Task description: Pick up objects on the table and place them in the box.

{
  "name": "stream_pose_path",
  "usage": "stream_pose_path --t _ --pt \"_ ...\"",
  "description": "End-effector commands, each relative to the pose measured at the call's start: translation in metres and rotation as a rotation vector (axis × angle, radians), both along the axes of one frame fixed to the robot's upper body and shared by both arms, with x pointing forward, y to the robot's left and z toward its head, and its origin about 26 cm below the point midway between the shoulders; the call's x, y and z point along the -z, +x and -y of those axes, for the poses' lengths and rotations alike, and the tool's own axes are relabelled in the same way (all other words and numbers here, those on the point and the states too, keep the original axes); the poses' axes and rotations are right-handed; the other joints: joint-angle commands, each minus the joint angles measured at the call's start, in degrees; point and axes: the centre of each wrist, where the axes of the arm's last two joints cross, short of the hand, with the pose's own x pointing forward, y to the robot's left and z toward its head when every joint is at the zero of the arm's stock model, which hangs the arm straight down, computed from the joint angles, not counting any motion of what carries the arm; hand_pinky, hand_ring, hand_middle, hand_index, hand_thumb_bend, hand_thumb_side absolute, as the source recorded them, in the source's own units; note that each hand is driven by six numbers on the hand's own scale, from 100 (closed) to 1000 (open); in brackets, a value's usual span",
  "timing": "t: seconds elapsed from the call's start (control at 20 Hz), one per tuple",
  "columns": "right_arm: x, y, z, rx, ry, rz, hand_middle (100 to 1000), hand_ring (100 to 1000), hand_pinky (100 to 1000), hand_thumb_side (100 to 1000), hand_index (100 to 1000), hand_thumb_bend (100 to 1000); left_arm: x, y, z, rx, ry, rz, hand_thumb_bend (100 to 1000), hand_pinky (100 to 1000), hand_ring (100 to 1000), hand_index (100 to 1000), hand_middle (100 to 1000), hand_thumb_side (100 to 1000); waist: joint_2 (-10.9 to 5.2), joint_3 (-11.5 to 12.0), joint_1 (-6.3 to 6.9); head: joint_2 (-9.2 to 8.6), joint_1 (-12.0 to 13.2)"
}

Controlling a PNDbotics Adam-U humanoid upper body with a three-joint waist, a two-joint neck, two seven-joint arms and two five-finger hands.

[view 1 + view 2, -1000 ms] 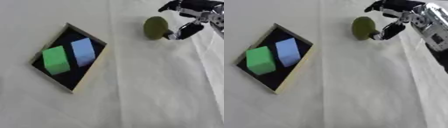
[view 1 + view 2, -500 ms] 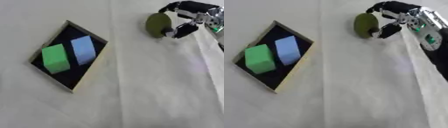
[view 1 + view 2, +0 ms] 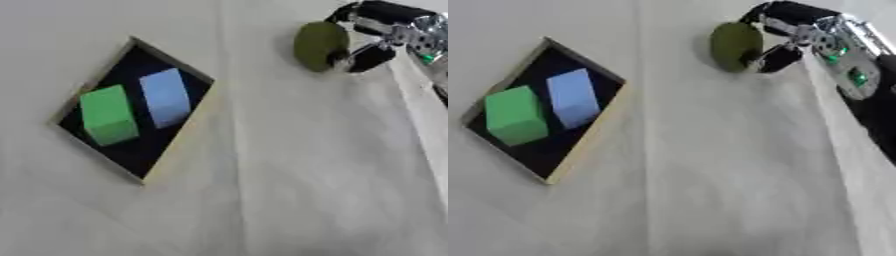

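Note:
An olive-green rounded object [image 3: 319, 46] sits at the upper right, held between the thumb and curled fingers of my right hand [image 3: 376, 40], which reaches in from the right edge. The box [image 3: 184, 145], a shallow tray with a wooden rim and a black floor, lies tilted at the left. Inside it rest a green block [image 3: 108, 114] and a light blue block [image 3: 165, 97], side by side. My left hand shows in neither view.
A pale cloth with soft creases covers the whole table [image 3: 289, 190]. My right forearm [image 3: 868, 95] runs down the right edge of the right eye view.
The whole picture has shifted, so the head has moved. My right hand has closed further round the olive object, which now sits higher in the picture and a little farther from the box.

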Motion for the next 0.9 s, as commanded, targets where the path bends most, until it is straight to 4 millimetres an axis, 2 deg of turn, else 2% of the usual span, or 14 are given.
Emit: stream_pose_path --t 0.05,0.15,0.2,0.4,0.9 --pt "-0.016 -0.006 0.000 -0.019 0.034 0.074 580 749 846 100 697 132 -0.008 -0.003 -0.001 0.001 0.015 0.024 260 764 800 809 775 783 -0.46 0.0 0.58 -0.28 0.0" --pt "-0.020 -0.011 -0.004 -0.054 0.063 0.114 528 691 828 100 645 100 -0.008 -0.003 -0.001 0.000 0.016 0.024 260 764 800 809 775 782 -0.63 0.0 0.62 -0.25 0.0" --pt "-0.021 -0.013 -0.005 -0.067 0.077 0.131 515 674 825 100 633 112 -0.008 -0.003 -0.001 0.000 0.015 0.024 260 764 800 809 775 781 -0.71 0.0 0.64 -0.25 0.0" --pt "-0.032 -0.024 -0.011 -0.124 0.138 0.213 489 642 823 100 610 100 -0.008 -0.003 -0.002 -0.001 0.016 0.024 260 764 800 809 774 777 -1.17 -0.2 0.74 -0.12 0.1" --pt "-0.060 -0.052 -0.036 -0.253 0.238 0.309 484 637 838 100 609 100 -0.008 -0.003 -0.002 -0.001 0.018 0.021 262 765 799 810 774 769 -2.33 -0.2 0.93 0.24 0.3"
